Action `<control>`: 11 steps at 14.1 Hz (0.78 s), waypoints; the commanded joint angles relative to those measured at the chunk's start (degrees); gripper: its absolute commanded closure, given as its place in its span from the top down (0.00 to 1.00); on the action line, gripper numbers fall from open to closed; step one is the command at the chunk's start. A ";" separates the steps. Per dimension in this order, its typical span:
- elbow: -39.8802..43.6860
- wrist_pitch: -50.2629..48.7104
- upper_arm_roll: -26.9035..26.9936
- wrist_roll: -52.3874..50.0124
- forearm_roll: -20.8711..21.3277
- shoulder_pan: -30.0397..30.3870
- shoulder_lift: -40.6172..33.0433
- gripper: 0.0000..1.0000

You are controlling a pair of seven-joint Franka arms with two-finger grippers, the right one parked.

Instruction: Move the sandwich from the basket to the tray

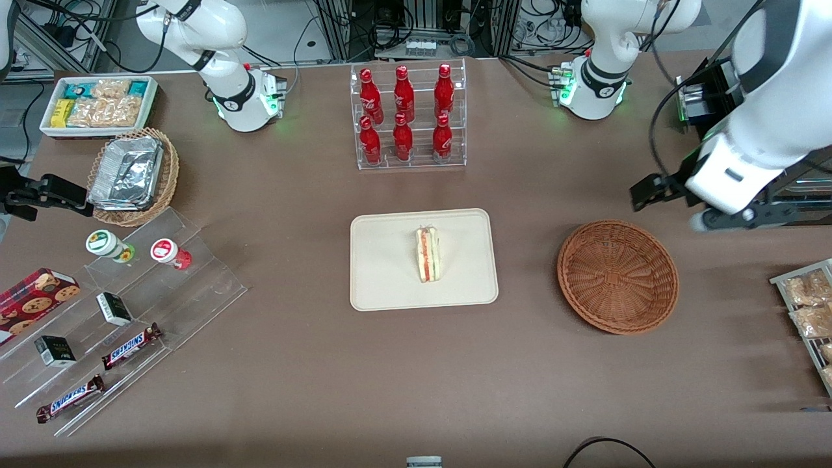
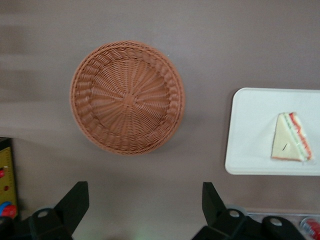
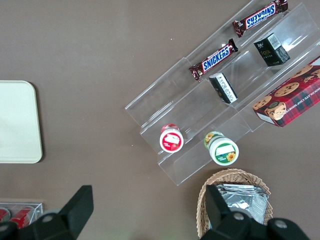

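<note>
The sandwich (image 1: 428, 255) (image 2: 292, 137) lies on its side near the middle of the cream tray (image 1: 383, 286) (image 2: 250, 130), its red and green filling edge showing. The reddish-brown wicker basket (image 1: 617, 276) (image 2: 127, 97) sits beside the tray toward the working arm's end of the table, with nothing in it. My gripper (image 1: 676, 201) (image 2: 144, 197) hangs high above the table, farther from the front camera than the basket. It is open, its black fingers (image 2: 75, 200) spread wide with only bare table between them.
A clear rack of red bottles (image 1: 408, 117) stands farther back than the tray. Toward the parked arm's end are a stepped acrylic stand with snack bars (image 1: 130, 344), a tan basket of foil containers (image 1: 133, 175) and a white snack bin (image 1: 101, 104). Bagged snacks (image 1: 809, 305) lie near the basket.
</note>
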 commanded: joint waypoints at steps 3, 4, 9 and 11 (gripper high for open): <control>-6.07 -0.52 -0.08 4.03 3.24 0.96 -6.17 1.00; -6.17 -0.60 0.62 5.26 3.24 1.92 -6.36 1.00; -4.77 -0.16 2.57 8.44 2.98 3.15 -5.93 1.00; -2.14 -0.51 2.21 8.52 2.63 4.74 -4.34 1.00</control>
